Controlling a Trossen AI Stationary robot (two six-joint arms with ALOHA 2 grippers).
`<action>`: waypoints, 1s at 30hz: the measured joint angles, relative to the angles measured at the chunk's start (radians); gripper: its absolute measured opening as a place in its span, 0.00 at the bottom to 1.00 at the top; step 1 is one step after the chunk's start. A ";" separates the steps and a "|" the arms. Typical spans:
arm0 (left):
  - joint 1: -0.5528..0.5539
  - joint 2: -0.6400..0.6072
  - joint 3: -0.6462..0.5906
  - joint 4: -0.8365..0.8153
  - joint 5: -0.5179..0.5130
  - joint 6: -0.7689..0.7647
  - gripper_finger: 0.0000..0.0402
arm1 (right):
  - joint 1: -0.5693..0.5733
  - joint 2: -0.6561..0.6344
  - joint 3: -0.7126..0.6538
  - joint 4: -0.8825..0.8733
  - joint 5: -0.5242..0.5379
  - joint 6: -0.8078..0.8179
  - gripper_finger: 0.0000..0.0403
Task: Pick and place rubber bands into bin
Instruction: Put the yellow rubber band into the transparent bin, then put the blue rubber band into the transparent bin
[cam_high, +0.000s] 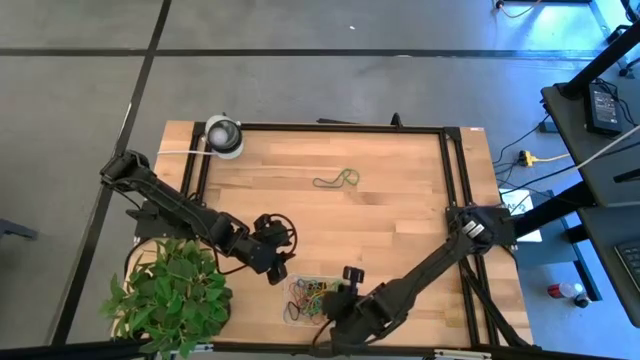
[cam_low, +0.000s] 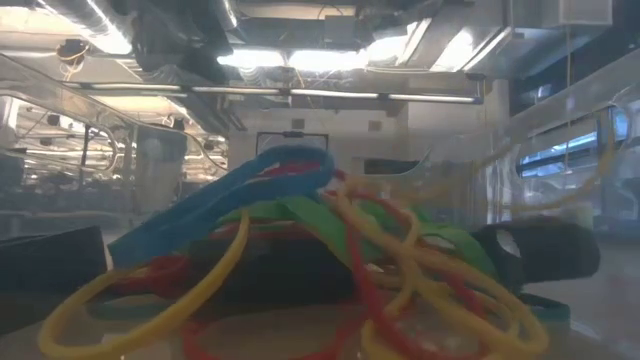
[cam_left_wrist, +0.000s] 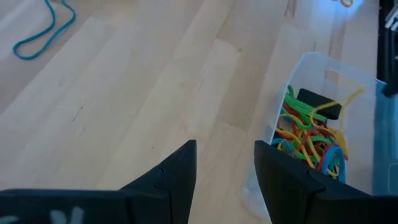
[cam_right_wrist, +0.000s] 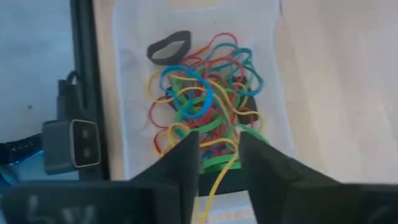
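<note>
High view: right gripper (cam_high: 338, 297) over bin (cam_high: 292, 316) at near table edge, fingers apart, holding nothing. Rubber bands (cam_right_wrist: 205, 109) heaped inside bin; two more (cam_high: 337, 180) lying mid-table. Left gripper (cam_high: 276, 268) beside bin, fingers open, empty.

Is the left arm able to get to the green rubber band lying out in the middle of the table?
Probably yes. The green rubber band lies on bare wood, touching a blue one, and the left tool hangs open beside the bin.
</note>
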 joint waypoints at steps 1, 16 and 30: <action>0.000 0.000 0.000 0.000 -0.002 0.000 0.38 | 0.000 -0.002 0.000 -0.009 -0.001 -0.003 0.32; 0.127 0.000 0.000 0.009 0.121 0.036 0.39 | 0.107 -0.174 -0.068 -0.376 0.094 0.071 0.10; 0.549 0.147 0.090 0.092 0.429 0.450 0.39 | 0.179 -0.643 -0.979 0.316 0.098 0.564 0.02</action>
